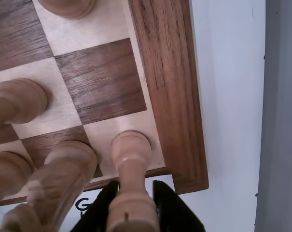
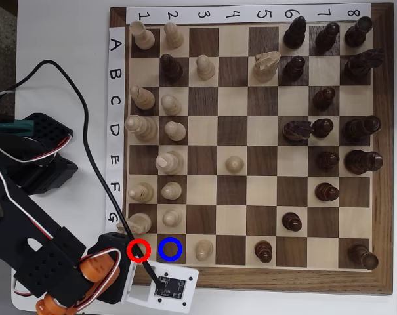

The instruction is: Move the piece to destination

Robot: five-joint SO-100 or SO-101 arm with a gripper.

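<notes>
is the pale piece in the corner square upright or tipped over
Upright: in the wrist view the piece has its round base flat on the light corner square, between the black fingers.

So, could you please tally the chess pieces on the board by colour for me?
Pale pieces: 16, counting the piece at the gripper, which is clear only in the wrist view
Dark pieces: 16
Total: 32

Close wrist view; top-down board [image 2: 382,197] view.
</notes>
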